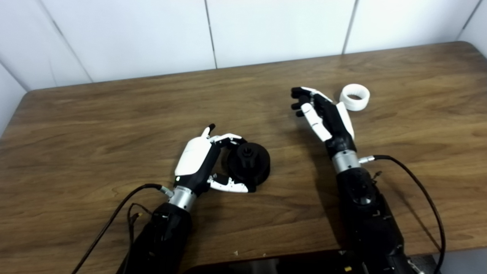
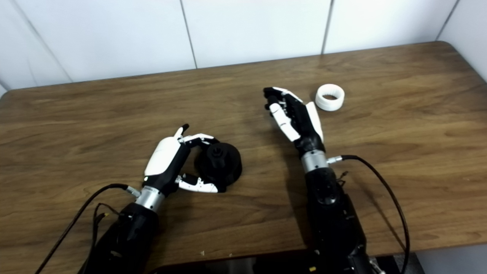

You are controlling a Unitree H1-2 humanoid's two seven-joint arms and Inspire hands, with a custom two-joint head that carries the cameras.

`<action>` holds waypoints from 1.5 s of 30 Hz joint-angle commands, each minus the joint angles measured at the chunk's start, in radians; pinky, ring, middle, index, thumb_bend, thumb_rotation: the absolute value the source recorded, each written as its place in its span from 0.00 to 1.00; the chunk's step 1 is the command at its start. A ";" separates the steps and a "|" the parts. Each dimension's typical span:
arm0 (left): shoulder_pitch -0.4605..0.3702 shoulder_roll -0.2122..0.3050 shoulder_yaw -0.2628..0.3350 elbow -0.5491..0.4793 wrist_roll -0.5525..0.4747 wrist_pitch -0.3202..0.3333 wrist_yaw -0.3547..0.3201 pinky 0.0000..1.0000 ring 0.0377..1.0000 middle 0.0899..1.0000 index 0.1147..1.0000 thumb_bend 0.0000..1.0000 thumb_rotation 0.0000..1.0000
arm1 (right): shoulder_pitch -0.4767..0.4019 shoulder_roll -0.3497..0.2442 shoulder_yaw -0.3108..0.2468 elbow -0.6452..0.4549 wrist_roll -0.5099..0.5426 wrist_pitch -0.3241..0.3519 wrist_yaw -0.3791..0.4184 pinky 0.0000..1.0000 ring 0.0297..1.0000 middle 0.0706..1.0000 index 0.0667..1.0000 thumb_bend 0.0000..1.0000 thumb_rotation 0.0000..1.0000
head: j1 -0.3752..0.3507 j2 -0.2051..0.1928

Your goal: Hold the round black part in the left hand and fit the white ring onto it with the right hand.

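While my left hand [image 1: 201, 160] cups the round black part [image 1: 249, 161] on the table [image 1: 114, 114], my right hand [image 1: 327, 116] hovers empty, fingers spread, beside the white ring [image 1: 354, 97].

One round black part [image 1: 249, 161]; one white ring [image 1: 354, 97] — two hands.

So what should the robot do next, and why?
Probably move the right robot hand a little to its right and close it on the white ring. The ring lies on the table, untouched beside that open hand, while the left robot hand already wraps the round black part.
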 commanded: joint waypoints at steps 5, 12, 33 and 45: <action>0.017 0.006 -0.010 -0.009 0.008 -0.011 -0.048 1.00 0.72 0.59 0.59 1.00 0.32 | -0.028 0.006 -0.001 -0.033 -0.009 -0.033 -0.016 0.61 0.68 0.75 0.72 0.43 0.80 | -0.024 -0.001; 0.013 0.013 -0.001 -0.004 0.003 -0.027 -0.047 1.00 0.71 0.59 0.59 1.00 0.31 | -0.043 -0.011 0.003 -0.025 -0.037 -0.040 -0.021 0.62 0.67 0.74 0.72 0.45 0.81 | -0.100 -0.012; 0.012 0.011 0.021 0.001 -0.004 -0.052 -0.074 1.00 0.72 0.58 0.60 0.99 0.28 | -0.208 -0.282 -0.018 -0.020 -0.330 0.017 -0.055 0.61 0.73 0.74 0.70 0.56 0.38 | -0.125 -0.030; 0.010 0.012 0.026 0.014 0.002 -0.056 -0.065 1.00 0.72 0.58 0.60 1.00 0.29 | -0.261 -0.390 -0.034 -0.012 -0.403 0.082 -0.022 0.68 0.81 0.80 0.76 0.59 0.50 | -0.115 -0.030</action>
